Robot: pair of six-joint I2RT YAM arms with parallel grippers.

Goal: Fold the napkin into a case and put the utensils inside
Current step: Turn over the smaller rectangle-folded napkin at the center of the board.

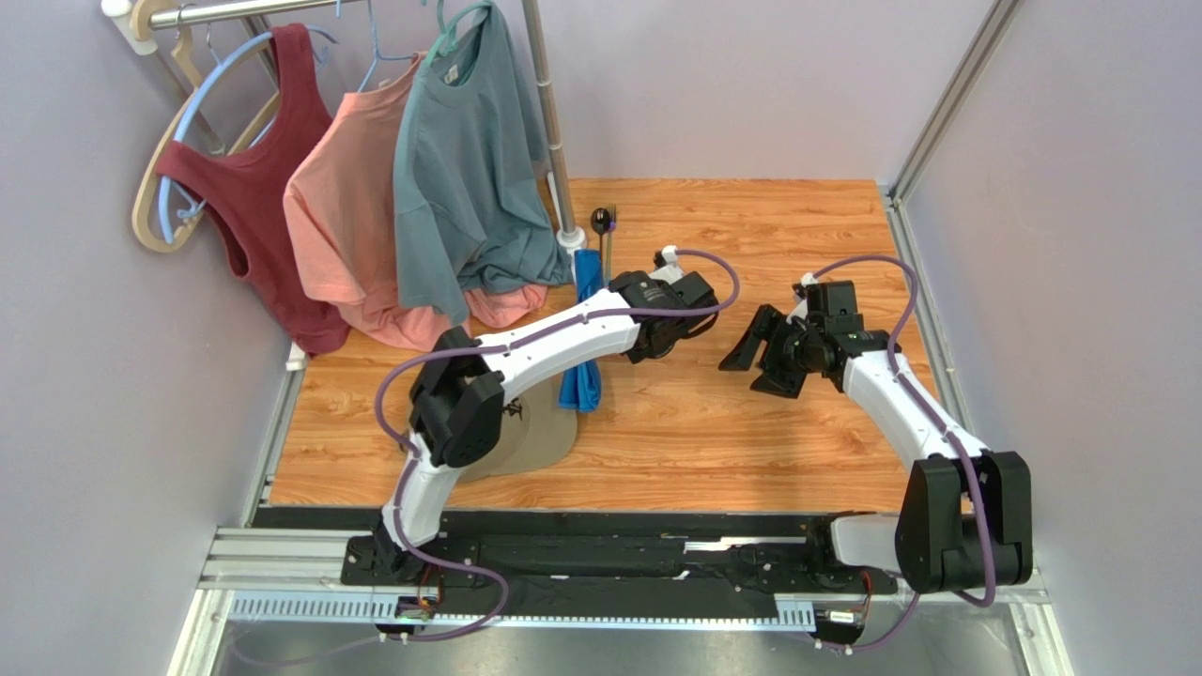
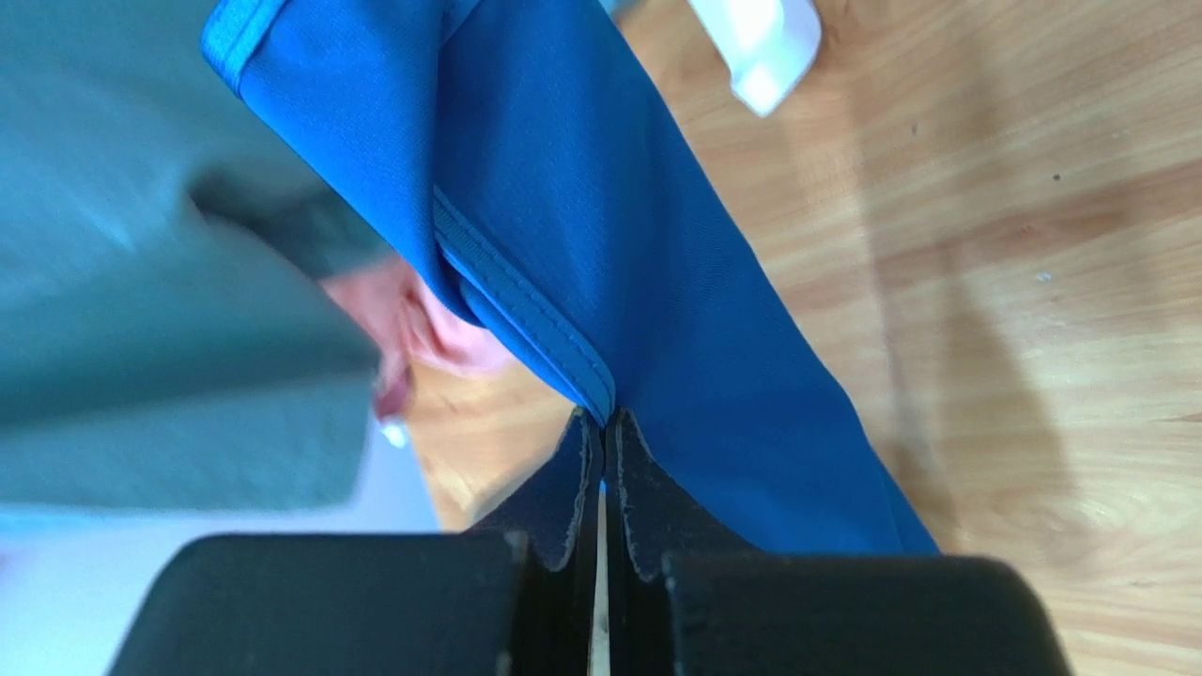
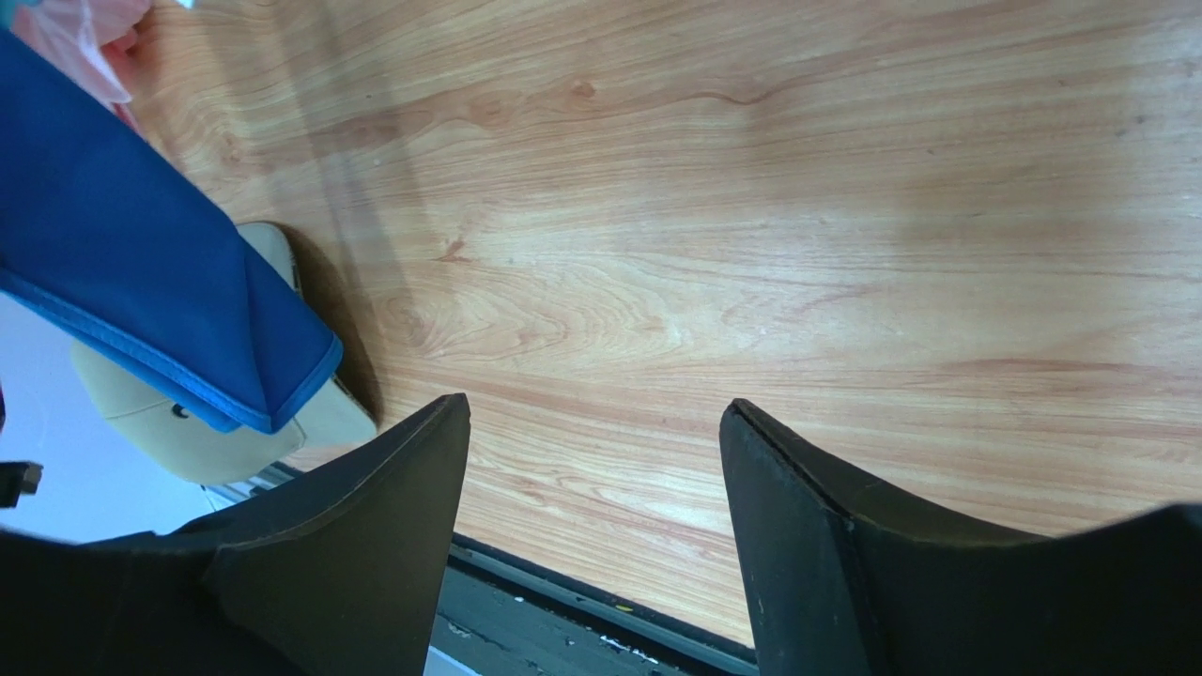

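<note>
Left wrist: left hand (image 2: 604,423) pressed together, pinching the napkin (image 2: 677,282) hem. Napkin is held as a narrow strip above the bench (image 1: 734,423), long axis far-to-near. Utensils (image 1: 604,223) just off its far end. Right hand (image 3: 593,409) spread, empty, rightward; left arm nearer.

Your left arm (image 1: 550,345) covers the middle of the case (image 1: 580,383) and half the cap (image 1: 548,440). The shirt (image 2: 127,352) is blurred in the left wrist view.
</note>
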